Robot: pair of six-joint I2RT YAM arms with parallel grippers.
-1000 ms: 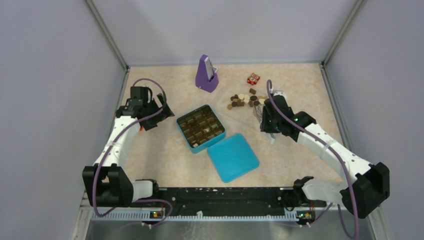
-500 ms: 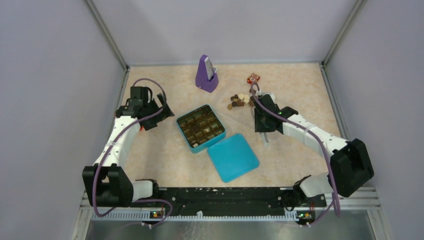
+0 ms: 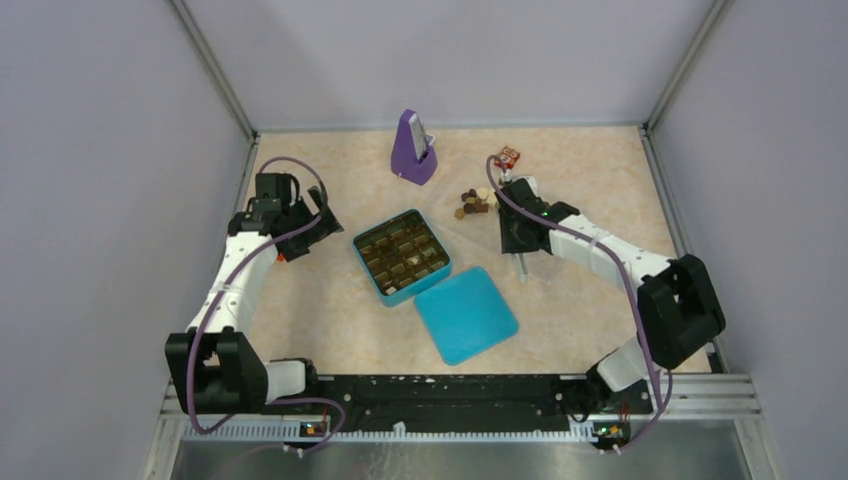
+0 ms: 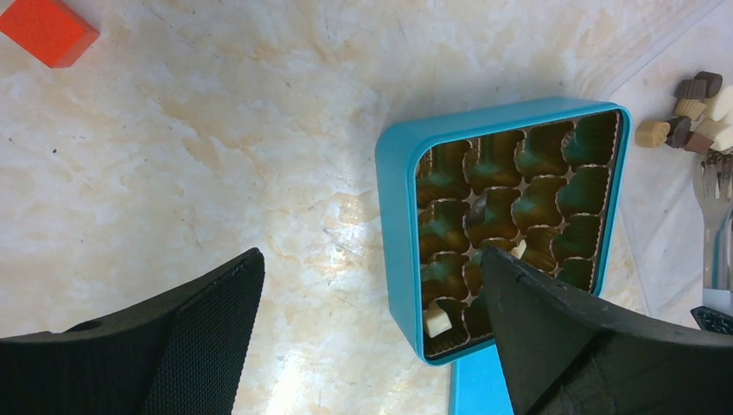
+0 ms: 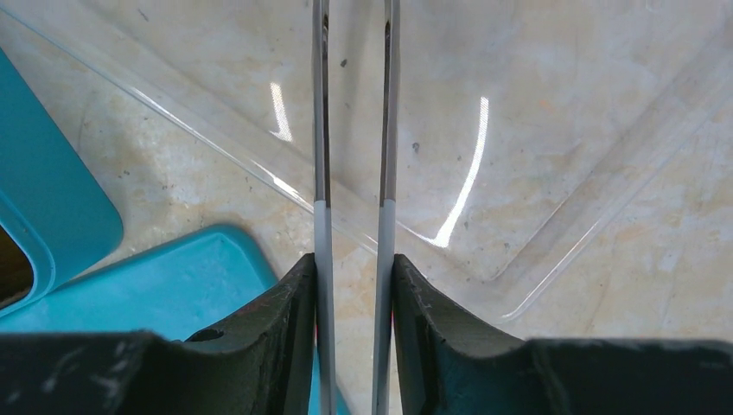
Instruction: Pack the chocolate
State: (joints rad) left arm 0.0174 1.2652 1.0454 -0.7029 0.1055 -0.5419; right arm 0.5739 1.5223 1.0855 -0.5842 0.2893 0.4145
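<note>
The loose chocolate (image 3: 477,203) lies heaped on the far side of the worktop (image 3: 330,310), just far-left of my right gripper (image 3: 519,238), which is clamped on thin metal tongs (image 5: 321,130). My left gripper (image 3: 318,222) hangs wide open and empty, left of the teal box (image 4: 398,225).

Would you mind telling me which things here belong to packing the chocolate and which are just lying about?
Belong to the job:
chocolate pieces
teal box
teal lid
tongs, held in the right hand

Just lying about:
purple wedge-shaped object
red-and-white cube
orange-red block
</note>
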